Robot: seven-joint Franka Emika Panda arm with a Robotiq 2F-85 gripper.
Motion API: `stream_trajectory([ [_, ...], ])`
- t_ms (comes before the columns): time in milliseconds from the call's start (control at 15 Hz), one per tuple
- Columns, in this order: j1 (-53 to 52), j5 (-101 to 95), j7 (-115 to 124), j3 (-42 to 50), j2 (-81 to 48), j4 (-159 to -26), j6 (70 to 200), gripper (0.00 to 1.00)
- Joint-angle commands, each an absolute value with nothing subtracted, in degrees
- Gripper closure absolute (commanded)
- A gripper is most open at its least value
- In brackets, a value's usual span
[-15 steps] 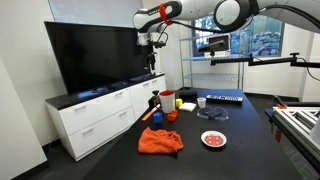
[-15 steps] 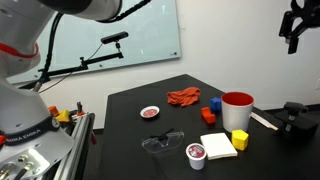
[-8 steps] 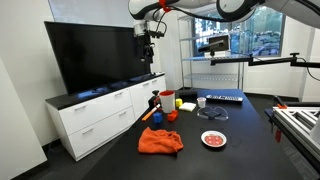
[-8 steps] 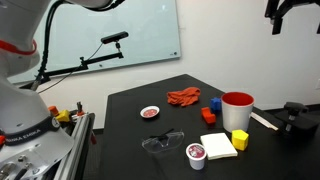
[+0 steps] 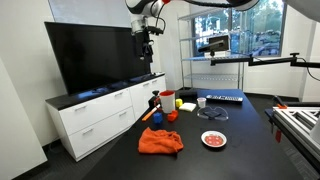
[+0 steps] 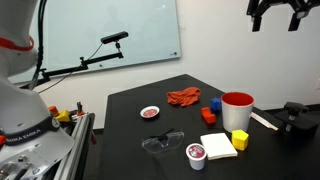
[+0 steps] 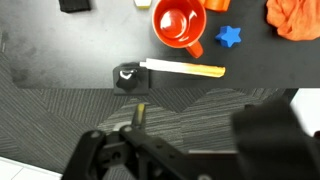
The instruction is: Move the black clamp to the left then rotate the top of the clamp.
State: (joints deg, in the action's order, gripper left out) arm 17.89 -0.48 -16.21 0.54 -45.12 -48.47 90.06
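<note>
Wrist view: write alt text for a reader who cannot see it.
Seen from high above, a black clamp lies on a dark table beside a wooden stick, far below the blurred gripper. Further off sit a red cup, a blue star and an orange cloth.

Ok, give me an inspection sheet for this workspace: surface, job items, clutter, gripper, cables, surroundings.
Surface: black table, crowded.
Job's things: black clamp at the table's edge, beside a wooden stick, not gripped.
Clutter: red mug, orange cloth, blue star-shaped block, yellow cube, clear safety glasses, small red-and-white plate.
Gripper: gripper open, empty, high above the table.
Cables: nothing seen on the table.
Surroundings: black television above a white cabinet; wall whiteboard.
</note>
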Motion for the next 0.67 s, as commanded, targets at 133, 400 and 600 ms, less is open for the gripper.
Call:
stream_trajectory([
  [133, 17.0, 0.05, -15.5, 0.06, -33.95, -66.91, 99.22, 0.0],
  [400, 15.94, -0.34, -15.0, 0.29, -28.81, -77.44, 105.58, 0.0],
  [600, 14.45, 0.21, -15.21, 1.71, -24.77, -85.68, 109.27, 0.0],
])
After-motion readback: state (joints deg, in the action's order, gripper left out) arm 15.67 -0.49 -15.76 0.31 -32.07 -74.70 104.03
